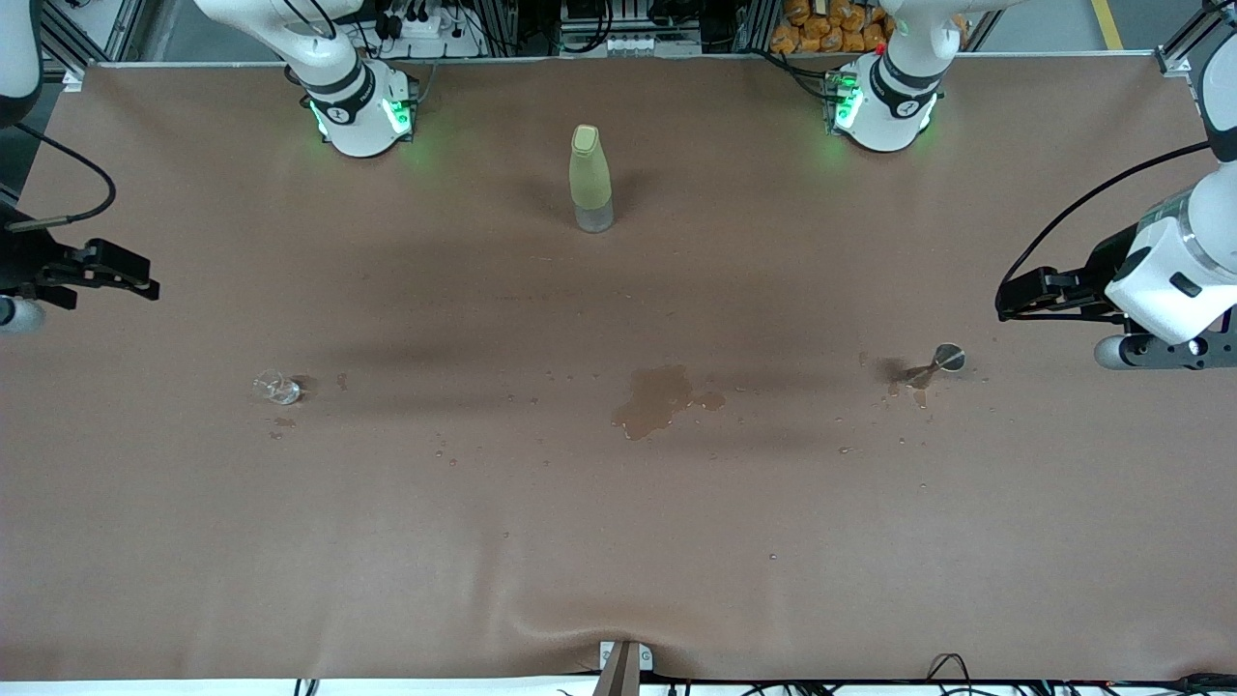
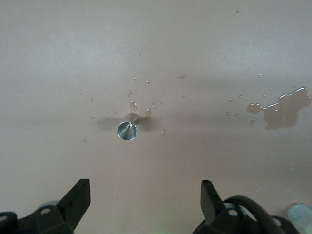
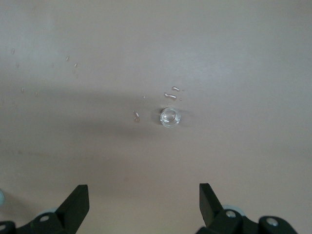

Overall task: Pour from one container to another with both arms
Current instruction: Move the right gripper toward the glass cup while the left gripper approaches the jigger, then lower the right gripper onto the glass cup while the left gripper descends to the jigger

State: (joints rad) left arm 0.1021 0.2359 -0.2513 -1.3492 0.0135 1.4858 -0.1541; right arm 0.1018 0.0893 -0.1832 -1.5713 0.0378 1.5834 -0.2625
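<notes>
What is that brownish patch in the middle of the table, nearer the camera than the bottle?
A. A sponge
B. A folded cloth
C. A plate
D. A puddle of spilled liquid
D: the puddle lies flat and irregular on the table, ringed by scattered droplets, nearer the camera than the upright bottle.

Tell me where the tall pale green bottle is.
The tall pale green bottle stands upright between the two arm bases, farther from the front camera than the spill.

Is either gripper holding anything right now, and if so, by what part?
Nothing is held. The left gripper hangs open above the small metal jigger, and the right gripper hangs open above the small clear glass.
</notes>
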